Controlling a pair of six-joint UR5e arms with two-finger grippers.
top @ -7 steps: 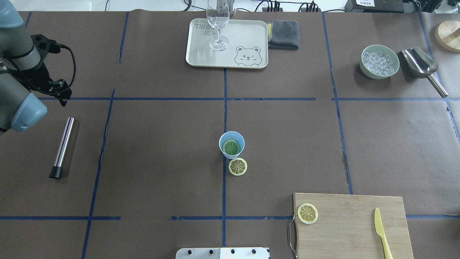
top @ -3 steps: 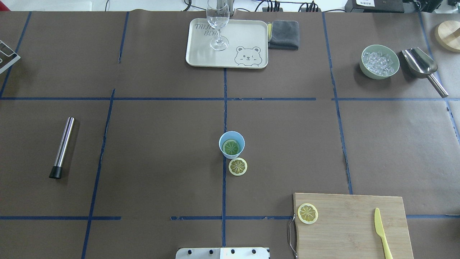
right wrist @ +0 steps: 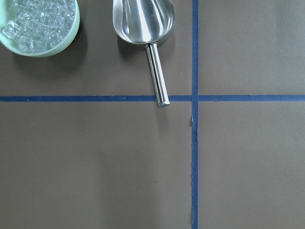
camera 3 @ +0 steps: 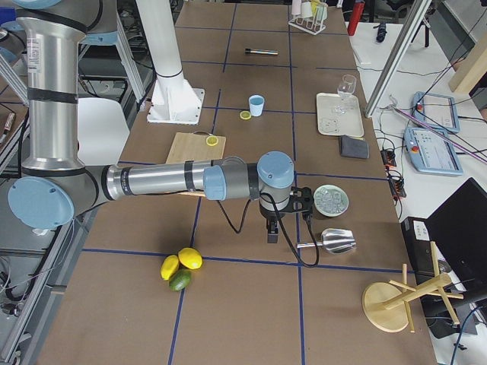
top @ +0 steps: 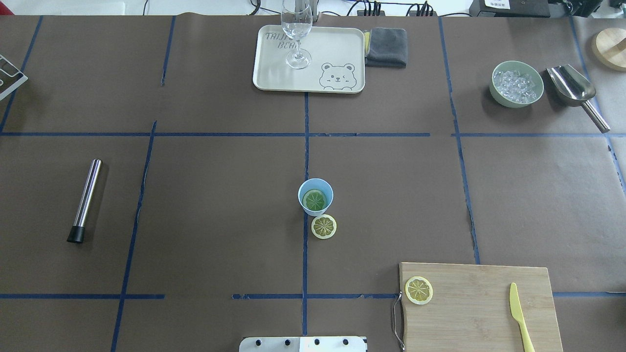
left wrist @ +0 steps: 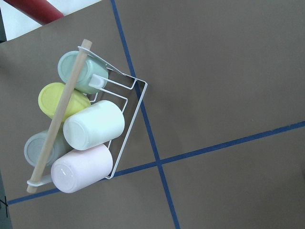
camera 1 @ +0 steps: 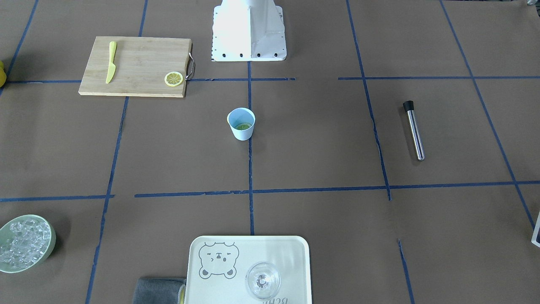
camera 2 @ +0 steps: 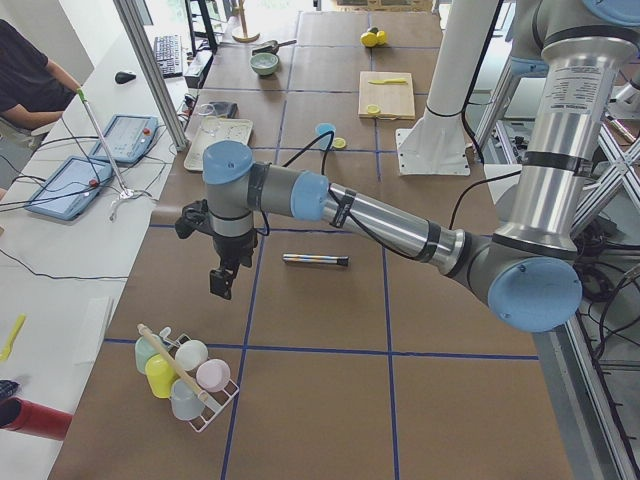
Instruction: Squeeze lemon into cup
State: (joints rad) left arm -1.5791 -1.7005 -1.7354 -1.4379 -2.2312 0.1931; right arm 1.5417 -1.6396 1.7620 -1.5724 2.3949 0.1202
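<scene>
At bench [top: 220,195] centre, the cup [top: 315,197] stands upright with one lemon slice [top: 314,200] lying flat inside. A second slice [top: 324,226] lies on the bench just beside the cup, on the robot's side; a third slice [top: 418,290] sits on the cutting board [top: 479,308]. Above the mug rack [camera 2: 185,375] hangs the left end effector [camera 2: 221,283]; the right end effector [camera 3: 272,232] hangs near the ice bowl [camera 3: 331,200] and scoop [camera 3: 335,241]. Both are well apart from the cup. Opening of the left: fully open; of the right: cannot tell.
</scene>
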